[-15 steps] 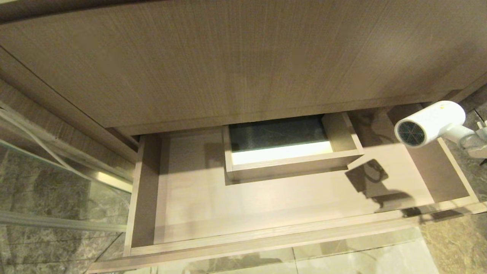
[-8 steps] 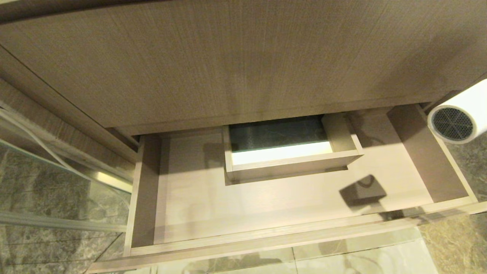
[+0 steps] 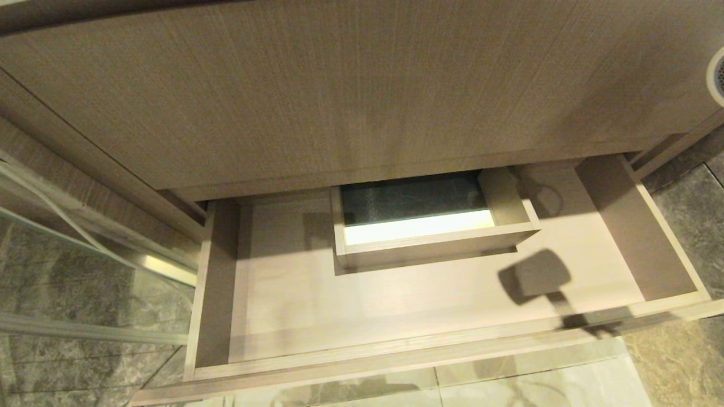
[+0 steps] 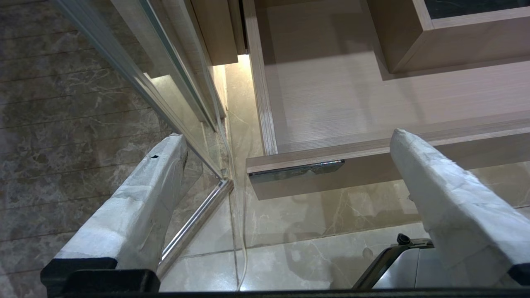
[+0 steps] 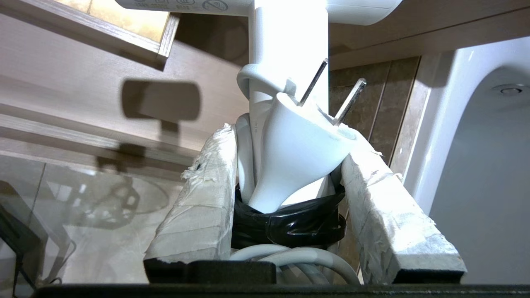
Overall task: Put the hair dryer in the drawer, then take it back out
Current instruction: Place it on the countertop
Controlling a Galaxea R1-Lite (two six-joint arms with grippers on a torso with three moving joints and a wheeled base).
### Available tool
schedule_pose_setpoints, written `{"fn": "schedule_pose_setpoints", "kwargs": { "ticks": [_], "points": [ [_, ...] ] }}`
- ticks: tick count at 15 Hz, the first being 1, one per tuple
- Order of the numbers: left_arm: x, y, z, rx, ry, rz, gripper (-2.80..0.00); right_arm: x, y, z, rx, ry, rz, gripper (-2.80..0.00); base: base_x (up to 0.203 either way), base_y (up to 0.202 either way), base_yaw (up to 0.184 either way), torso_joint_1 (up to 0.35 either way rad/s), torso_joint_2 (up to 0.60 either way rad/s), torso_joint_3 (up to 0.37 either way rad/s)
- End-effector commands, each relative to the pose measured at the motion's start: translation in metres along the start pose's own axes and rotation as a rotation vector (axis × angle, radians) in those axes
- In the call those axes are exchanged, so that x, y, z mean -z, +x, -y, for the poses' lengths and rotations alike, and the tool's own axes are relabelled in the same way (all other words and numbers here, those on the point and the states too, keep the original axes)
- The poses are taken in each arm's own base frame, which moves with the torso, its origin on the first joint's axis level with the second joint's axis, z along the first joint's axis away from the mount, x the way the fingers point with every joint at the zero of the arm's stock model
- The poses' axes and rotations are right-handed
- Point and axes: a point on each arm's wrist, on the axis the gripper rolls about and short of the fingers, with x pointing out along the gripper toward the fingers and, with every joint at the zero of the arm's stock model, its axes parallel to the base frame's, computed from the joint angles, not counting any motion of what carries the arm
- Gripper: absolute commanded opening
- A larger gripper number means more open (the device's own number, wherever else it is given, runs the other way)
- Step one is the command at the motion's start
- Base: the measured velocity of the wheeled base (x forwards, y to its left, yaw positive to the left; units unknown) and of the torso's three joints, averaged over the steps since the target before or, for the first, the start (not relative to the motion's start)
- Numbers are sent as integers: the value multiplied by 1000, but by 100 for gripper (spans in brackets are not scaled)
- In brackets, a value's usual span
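The marble floor [image 3: 673, 373] lies nearest, in front of the drawer [image 3: 396, 356], with a glass panel [image 3: 85, 294] off the drawer's left side. The left end effector [image 4: 285, 174] hangs above this floor just outside the drawer's left front corner, its taped fingers [image 4: 140, 207] spread wide with nothing between them. The drawer stands pulled out, its pale wood-grain bottom bare except for a dark shadow [image 3: 534, 275] near its right end. A boxed cutout [image 3: 430, 240] sits in the drawer's middle, against its back. Behind and above the drawer rises a taller wood-grain panel [image 3: 339, 96]. The hair dryer [image 5: 285, 54] is out of the drawer, lifted above and beyond the drawer's right end; from the head camera only a sliver of its round grille [image 3: 718, 76] shows at the edge. The right end effector [image 5: 290, 165] grips the hair dryer by its handle, the fingers [image 5: 207, 198] pressed against the bundled cord [image 5: 290, 256], black strap [image 5: 290, 223] and plug [image 5: 298, 157]. A white basin [image 5: 476, 145] stands beyond the drawer's right side.
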Motion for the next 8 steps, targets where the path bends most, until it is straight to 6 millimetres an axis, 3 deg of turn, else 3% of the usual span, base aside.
{"fn": "schedule_pose_setpoints", "kwargs": {
  "ticks": [1,7,8],
  "points": [
    [0,0,0,0,0,0,0,-1,0,1,0,-5,3,-280,0,0,0,0,0,0],
    [0,0,0,0,0,1,0,-2,0,2,2,-5,5,-280,0,0,0,0,0,0],
    [0,0,0,0,0,1,0,-11,-2,9,61,-21,68,-280,0,0,0,0,0,0]
  ]
}}
